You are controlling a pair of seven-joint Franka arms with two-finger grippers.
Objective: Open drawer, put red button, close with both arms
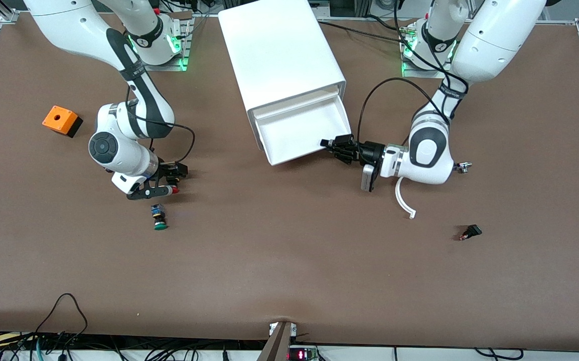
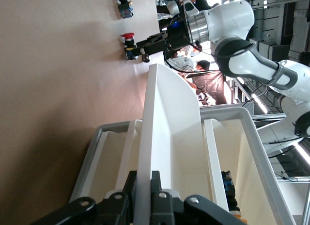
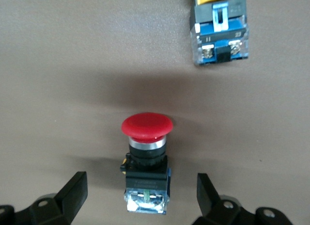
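Observation:
The drawer (image 1: pixel 297 131) stands pulled out of the white cabinet (image 1: pixel 279 50), and nothing shows in it. My left gripper (image 1: pixel 336 145) is shut on the drawer's front wall (image 2: pixel 154 137), one finger on each side of it (image 2: pixel 144 188). The red button (image 3: pixel 145 154) lies on its side on the brown table, red cap pointing away from the wrist. My right gripper (image 3: pixel 141 188) is open, low over the table, its fingers (image 3: pixel 72 190) apart on either side of the button's block end and not touching it. In the front view the red button (image 1: pixel 174 189) shows at the right gripper (image 1: pixel 168 183).
A green-capped button (image 1: pixel 159 219) lies a little nearer the front camera than the red one; its blue block (image 3: pixel 221 31) shows in the right wrist view. An orange box (image 1: pixel 60 120) sits toward the right arm's end. A white curved piece (image 1: pixel 404 201) and a small black part (image 1: pixel 470 232) lie toward the left arm's end.

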